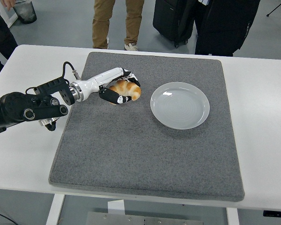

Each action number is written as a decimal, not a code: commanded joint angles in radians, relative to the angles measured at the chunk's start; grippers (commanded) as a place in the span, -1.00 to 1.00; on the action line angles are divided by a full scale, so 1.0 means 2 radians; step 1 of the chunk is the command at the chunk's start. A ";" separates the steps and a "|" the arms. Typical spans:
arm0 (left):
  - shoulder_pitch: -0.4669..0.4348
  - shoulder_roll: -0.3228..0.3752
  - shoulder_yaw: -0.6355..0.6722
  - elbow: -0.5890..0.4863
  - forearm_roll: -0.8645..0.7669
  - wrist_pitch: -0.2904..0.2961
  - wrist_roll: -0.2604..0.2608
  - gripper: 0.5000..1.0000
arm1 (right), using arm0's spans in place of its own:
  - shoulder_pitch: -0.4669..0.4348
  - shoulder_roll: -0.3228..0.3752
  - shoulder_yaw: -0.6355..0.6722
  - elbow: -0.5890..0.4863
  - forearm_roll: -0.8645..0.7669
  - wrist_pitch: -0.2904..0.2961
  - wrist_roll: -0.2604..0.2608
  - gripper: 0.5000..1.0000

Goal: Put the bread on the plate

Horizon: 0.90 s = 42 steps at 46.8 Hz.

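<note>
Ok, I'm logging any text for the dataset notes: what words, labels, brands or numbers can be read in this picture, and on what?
None can be read.
The left hand, bread, plate, grey mat and white table bear no visible print.
The black suitcase at the top shows no legible label.

bread (127, 89): underside hidden by left hand (118, 89) | person (117, 21): cut off above legs
</note>
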 commanded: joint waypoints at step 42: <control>-0.176 0.094 0.004 0.004 -0.001 -0.001 0.008 -1.00 | 0.000 0.000 0.000 0.000 0.000 0.000 -0.001 0.82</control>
